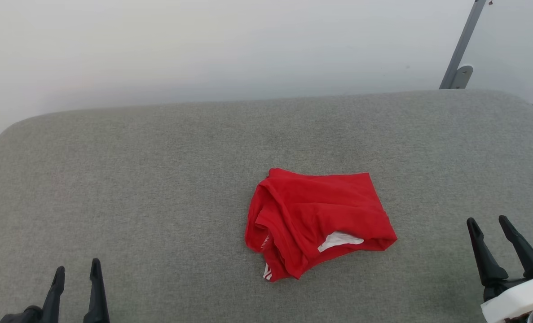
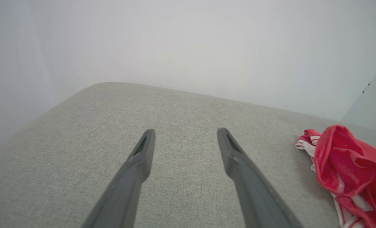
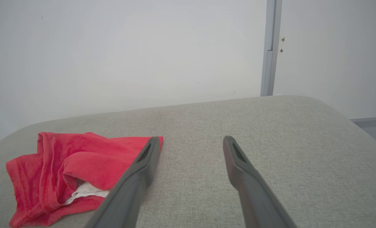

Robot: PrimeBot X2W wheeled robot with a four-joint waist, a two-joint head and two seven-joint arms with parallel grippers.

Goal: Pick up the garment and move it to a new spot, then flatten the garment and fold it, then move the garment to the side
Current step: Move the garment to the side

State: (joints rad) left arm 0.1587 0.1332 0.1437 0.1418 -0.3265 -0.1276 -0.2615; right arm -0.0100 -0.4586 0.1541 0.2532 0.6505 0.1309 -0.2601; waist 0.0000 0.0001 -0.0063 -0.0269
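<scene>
The garment (image 1: 313,220) is bright red cloth with a bit of white panel showing, lying crumpled near the middle of the grey padded surface (image 1: 158,179). It also lies at the right edge of the left wrist view (image 2: 346,171) and at the lower left of the right wrist view (image 3: 73,167). My left gripper (image 1: 77,271) stands open at the lower left, well apart from the cloth, with nothing between its fingers (image 2: 142,158). My right gripper (image 1: 488,224) is open at the lower right, to the right of the garment, also holding nothing; its fingers (image 3: 235,161) point over bare fabric.
The grey surface has rounded far corners and ends against a pale wall (image 1: 248,45). A grey metal post (image 1: 461,49) rises behind the far right corner. Bare fabric stretches left of the garment and behind it.
</scene>
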